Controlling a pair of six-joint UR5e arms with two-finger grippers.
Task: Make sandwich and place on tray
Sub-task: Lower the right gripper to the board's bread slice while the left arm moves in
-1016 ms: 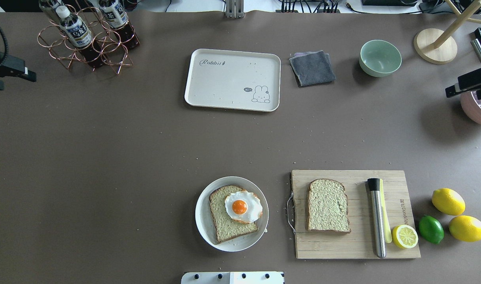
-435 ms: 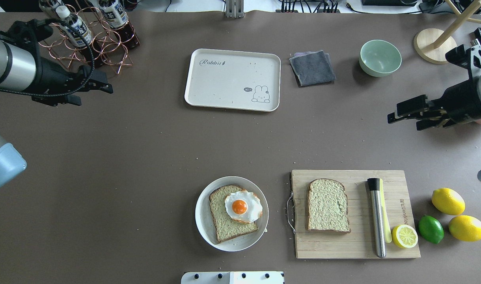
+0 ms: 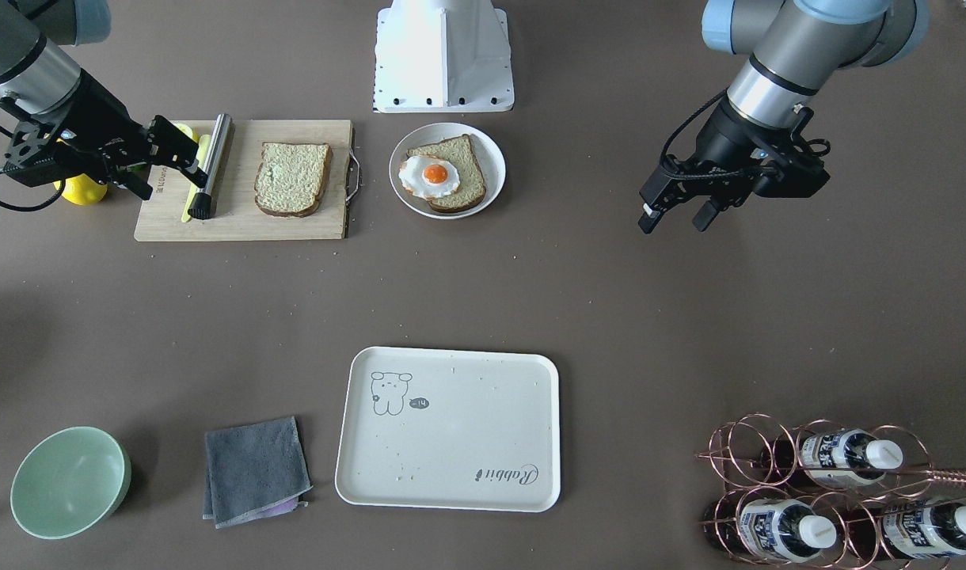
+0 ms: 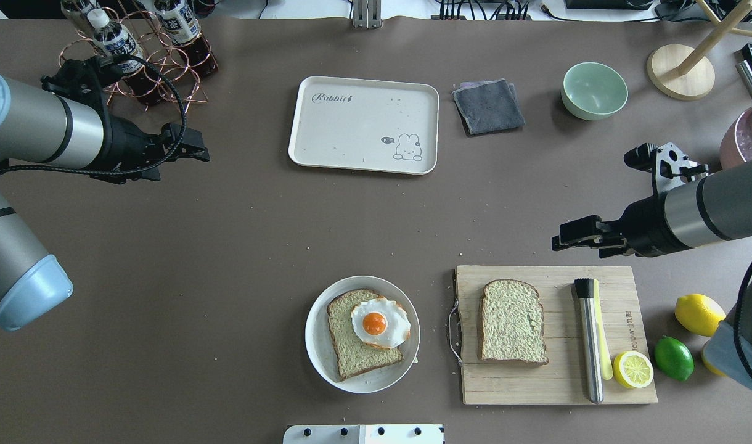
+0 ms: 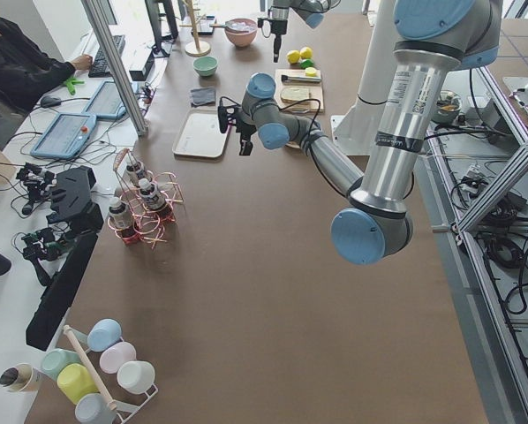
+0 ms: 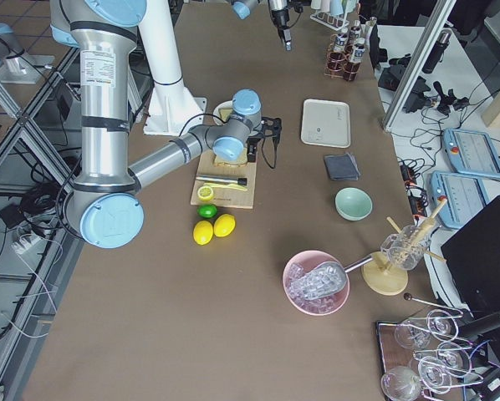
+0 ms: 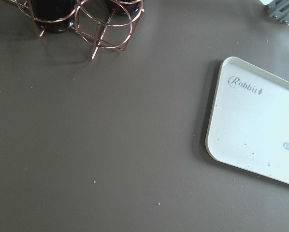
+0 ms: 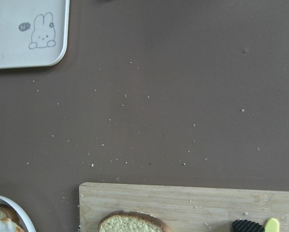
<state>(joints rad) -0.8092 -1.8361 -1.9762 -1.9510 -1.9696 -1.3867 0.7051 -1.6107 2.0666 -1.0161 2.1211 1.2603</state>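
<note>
One brown bread slice [image 4: 351, 342] with a fried egg [image 4: 379, 322] on it lies on a round white plate [image 4: 317, 354]. A second slice [image 4: 513, 320] lies bare on the wooden cutting board [image 4: 622, 376]. The cream tray [image 4: 351, 132] sits empty at the far centre; it also shows in the left wrist view [image 7: 251, 130]. My left gripper [image 4: 194, 148] is open and empty, left of the tray. My right gripper [image 4: 561, 240] is open and empty, just beyond the board's far edge; the front view [image 3: 174, 188] shows its fingers apart.
A steel-handled tool [image 4: 588, 339], half a lemon [image 4: 633, 369], a lime [image 4: 673, 357] and two lemons [image 4: 699, 314] lie at the board's right. A grey cloth [image 4: 488, 106] and green bowl [image 4: 593, 90] sit right of the tray. A copper bottle rack [image 4: 135, 68] stands far left.
Both arms have swung in from the table's sides. The left gripper moved right toward the tray. The right gripper moved left and nearer, toward the cutting board's far edge. Food has not moved.
</note>
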